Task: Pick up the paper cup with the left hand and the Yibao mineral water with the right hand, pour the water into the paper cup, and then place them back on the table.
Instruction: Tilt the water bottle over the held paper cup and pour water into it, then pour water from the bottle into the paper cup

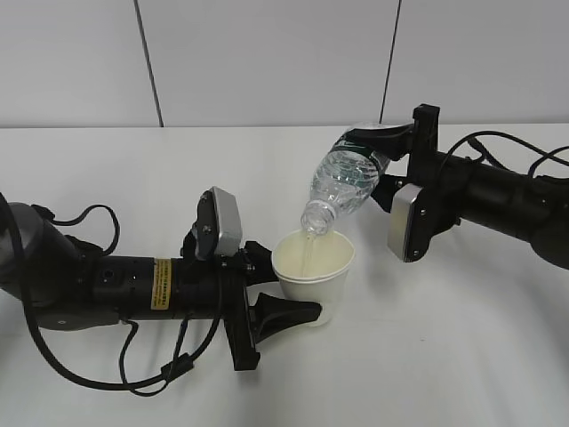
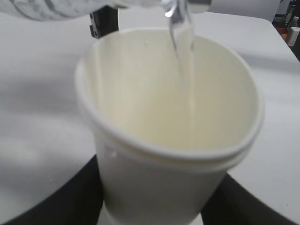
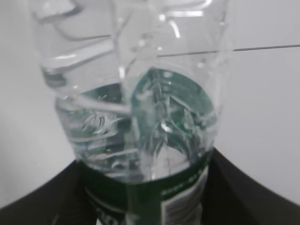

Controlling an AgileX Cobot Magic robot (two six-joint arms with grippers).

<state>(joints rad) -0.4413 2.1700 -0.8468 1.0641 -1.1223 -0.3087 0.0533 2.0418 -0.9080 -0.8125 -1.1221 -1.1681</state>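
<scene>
The cup (image 1: 313, 267) is thin paper: light, soft-walled and easy to crush or dent, and growing heavier as water runs in. I would judge the safest hold to be low on the wall with gentle pressure, well under the rolled rim, which is where the left pincer (image 1: 298, 298) has it, a finger on each side. It is a plain cream-white tapered cup, upright, at or just above the counter (image 1: 462, 356); whether its base touches I cannot tell.

The bottle (image 1: 342, 189) is clear ribbed plastic, capless, with a dark green label band. It is stiff enough to grip but would buckle if squeezed hard, and probably slick where wet. The right pincer (image 1: 384, 153) clamps it around the labelled body. It is tilted neck-down, mouth just over the cup's far rim, and a thin stream (image 2: 180, 42) falls inside. The water pooling at the bottle's shoulder will shift its weight toward the neck.
</scene>
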